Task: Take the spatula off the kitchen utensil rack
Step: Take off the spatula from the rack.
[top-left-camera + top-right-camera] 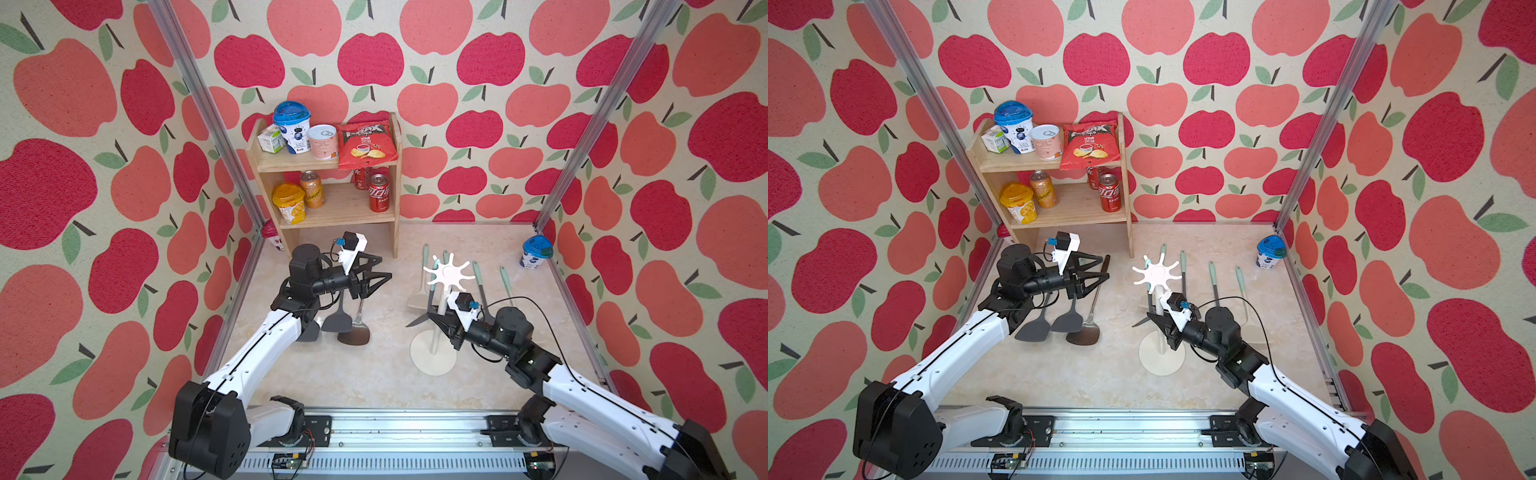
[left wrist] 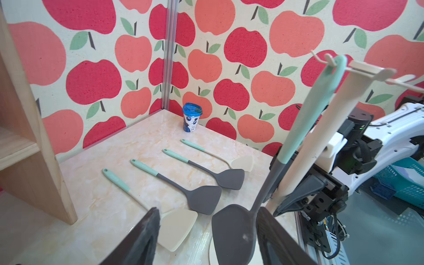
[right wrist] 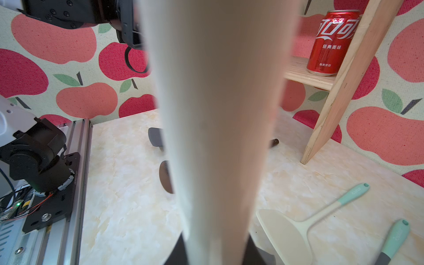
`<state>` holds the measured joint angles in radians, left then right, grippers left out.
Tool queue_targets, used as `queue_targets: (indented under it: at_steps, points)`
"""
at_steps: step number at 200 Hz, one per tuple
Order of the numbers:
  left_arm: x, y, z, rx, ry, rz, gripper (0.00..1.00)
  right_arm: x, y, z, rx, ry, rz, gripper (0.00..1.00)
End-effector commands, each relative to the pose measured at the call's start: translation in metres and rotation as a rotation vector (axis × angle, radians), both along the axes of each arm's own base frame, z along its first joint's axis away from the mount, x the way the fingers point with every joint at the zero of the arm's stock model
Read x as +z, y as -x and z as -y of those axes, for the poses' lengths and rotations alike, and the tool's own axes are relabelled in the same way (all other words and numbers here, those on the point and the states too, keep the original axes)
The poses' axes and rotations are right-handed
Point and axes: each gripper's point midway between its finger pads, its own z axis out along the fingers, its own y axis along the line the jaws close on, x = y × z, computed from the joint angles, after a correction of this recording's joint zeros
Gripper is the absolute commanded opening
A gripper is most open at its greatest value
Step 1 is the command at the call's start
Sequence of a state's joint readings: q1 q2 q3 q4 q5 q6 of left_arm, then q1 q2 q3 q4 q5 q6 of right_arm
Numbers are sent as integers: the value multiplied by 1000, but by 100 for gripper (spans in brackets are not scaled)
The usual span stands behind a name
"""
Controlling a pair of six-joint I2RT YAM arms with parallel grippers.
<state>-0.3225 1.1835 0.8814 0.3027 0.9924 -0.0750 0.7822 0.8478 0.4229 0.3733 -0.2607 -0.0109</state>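
Hanging by the end of its mint-green handle from one prong of the kitchen utensil rack [image 1: 433, 358], the spatula [image 2: 234, 231] has a dark grey shaft and a broad dark grey blade. The blade dangles low over the rack's round white base, just beside the thin white pole [image 3: 218, 114]. The rack stands upright on the surface [image 1: 374, 378], its star-shaped top disc [image 1: 451, 272] above the pole.

The right claw [image 1: 439, 326] is clamped on the pole partway up, with the spatula's shaft just beside it. The left claw [image 1: 386, 267] stands empty with its jaws apart, off to the side and clear of the spatula. In the left wrist view the blade shows between its fingers [image 2: 146, 236], but beyond their tips.

Three other spatulas [image 1: 1071, 322] lie on the surface under the left claw, and four mint-handled ones [image 2: 204, 195] lie beyond the rack.
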Motion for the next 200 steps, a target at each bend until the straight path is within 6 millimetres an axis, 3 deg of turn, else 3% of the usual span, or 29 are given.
queue_targets:
  at_steps: [1,44,84,200]
  points:
    - [16,30,4,-116,22,112,71,-39,8,6,18,102,-67,0]
    - [28,58,17,-240,15,140,71,-36,13,4,50,83,-54,0]
    - [33,79,43,-392,2,140,70,-31,19,6,68,65,-34,0]
    - [15,59,95,-506,37,97,67,-30,21,7,77,68,-26,0]
